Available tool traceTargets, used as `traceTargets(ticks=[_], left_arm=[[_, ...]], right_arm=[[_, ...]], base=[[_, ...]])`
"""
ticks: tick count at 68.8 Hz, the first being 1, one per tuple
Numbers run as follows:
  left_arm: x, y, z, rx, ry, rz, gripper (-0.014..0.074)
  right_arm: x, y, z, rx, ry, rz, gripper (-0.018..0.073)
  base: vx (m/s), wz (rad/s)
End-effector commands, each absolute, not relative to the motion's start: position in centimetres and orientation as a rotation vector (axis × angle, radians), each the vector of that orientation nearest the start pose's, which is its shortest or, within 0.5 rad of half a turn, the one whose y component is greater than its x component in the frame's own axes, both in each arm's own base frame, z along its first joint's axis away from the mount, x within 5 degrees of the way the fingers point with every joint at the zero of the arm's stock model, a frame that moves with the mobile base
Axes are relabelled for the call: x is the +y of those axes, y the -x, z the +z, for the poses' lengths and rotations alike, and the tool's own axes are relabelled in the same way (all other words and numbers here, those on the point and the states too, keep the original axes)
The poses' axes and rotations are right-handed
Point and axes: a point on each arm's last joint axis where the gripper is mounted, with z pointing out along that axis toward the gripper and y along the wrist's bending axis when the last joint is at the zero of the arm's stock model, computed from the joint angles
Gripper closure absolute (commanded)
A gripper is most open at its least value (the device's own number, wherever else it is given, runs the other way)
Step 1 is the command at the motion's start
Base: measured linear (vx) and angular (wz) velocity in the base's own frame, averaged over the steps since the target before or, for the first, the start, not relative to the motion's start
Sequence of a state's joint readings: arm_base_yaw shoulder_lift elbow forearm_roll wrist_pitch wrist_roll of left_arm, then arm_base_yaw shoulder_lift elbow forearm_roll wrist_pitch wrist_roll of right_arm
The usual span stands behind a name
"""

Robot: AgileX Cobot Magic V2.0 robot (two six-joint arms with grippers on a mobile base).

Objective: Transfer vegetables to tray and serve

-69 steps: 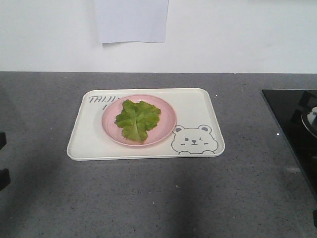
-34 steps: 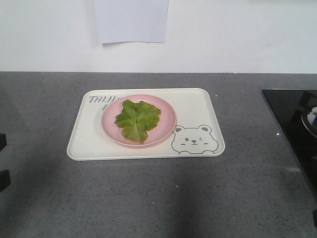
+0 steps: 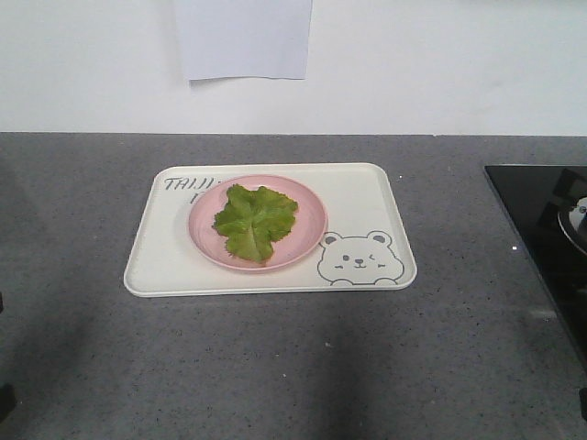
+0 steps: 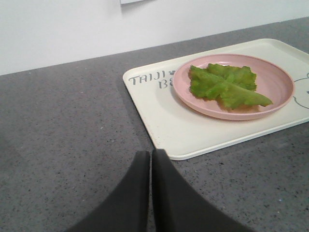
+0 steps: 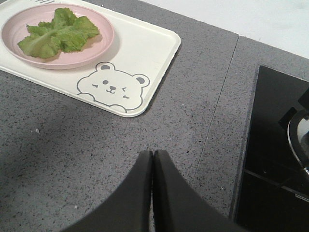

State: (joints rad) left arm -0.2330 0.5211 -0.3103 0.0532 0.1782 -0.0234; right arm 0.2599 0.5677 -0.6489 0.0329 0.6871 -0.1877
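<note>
Two black grippers are held above the grey stone counter [image 3: 303, 367], each with its fingers pressed together and nothing between them: the left gripper [image 4: 151, 153] is moving in the air well near of the tray's left near corner, and the right gripper [image 5: 153, 153] is over bare counter to the right of the tray, near the edge of a black glass hob [image 5: 275, 159]. The cream tray [image 3: 160, 266] lies flat in the middle of the counter, its winking bear drawing [image 3: 359, 258] at the near right corner and part of its lettering hidden under a round pink plate [image 3: 307, 229]. The plate stands on the tray, left of centre. The vegetables [image 3: 254, 220], crinkled green lettuce leaves, lie spread on the plate, not on the tray's own surface. A white sheet of paper [image 3: 243, 38] hangs on the far wall.
</note>
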Motion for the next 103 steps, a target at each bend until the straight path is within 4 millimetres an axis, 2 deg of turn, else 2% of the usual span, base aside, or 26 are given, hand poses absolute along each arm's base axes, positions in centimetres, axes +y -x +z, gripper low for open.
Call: traceTargets(ticks=[1,14,27,45,103], left_arm=[[-2.2,-10.2,26.0,1.678,-0.185,-0.156,0.0604],[-1.3,-7.8,22.7,1.563,-0.096,-0.162,0.0604],[-0.6,-6.7,20.3,1.535,-0.002,-0.139,0.0604],[-0.2,-5.5,20.5,1.470,0.008,-0.072,0.0604],[-0.2,-5.5,20.5,1.467,0.034,-0.086,0.0604]], right_arm=[[2.9,-10.3,33.8,1.961,0.436,0.075,0.0568],[2.9,-10.3,33.8,1.961,0.436,0.075,0.0568],[2.9,-10.3,33.8,1.961,0.436,0.075,0.0568],[2.9,-10.3,33.8,1.961,0.436,0.075,0.0568],[2.9,-10.3,33.8,1.964,0.436,0.074,0.0568]], base=[[0.00,0.00],[0.00,0.00],[0.00,0.00],[0.00,0.00],[0.00,0.00]])
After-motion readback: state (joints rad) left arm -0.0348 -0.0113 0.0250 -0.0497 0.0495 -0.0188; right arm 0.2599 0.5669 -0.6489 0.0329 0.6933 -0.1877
